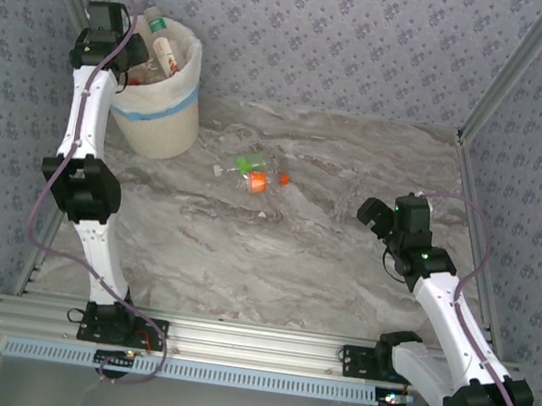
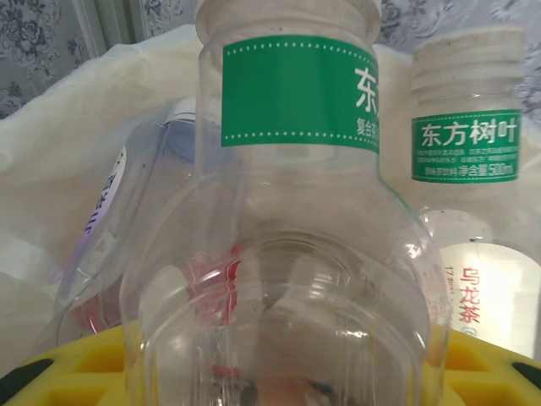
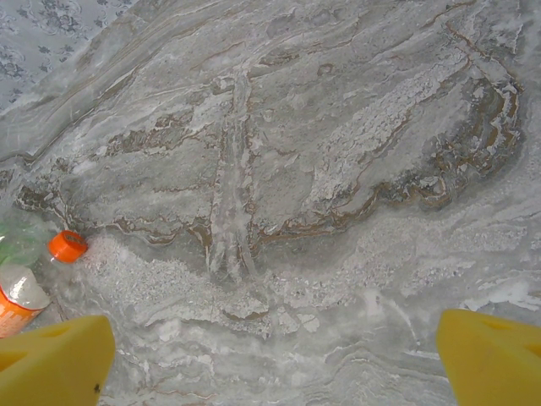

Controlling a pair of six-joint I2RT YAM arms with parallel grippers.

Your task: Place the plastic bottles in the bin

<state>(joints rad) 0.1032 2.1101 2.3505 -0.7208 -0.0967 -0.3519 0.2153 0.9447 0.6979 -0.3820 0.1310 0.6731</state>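
1. The clear bottle (image 2: 279, 321) is transparent plastic, smooth and glossy.
2. Its green label (image 2: 296, 93) looks like smooth, faintly shiny film.
3. The white bag (image 2: 76, 144) lining the bin (image 1: 165, 133) is thin, wrinkled, matt plastic.
4. The table (image 3: 355, 152) has a grey marble finish, smooth with a low sheen.
5. The fingers (image 3: 59, 359) of the right gripper (image 3: 275, 326) are yellow and matt.
6. The front rail (image 1: 251, 342) is brushed metal.
7. The walls (image 1: 324, 39) look matt and patterned.

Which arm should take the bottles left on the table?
Right. The right pincer is open, empty, over the table near the loose bottles; the left pincer holds a green-labelled bottle at the bin.
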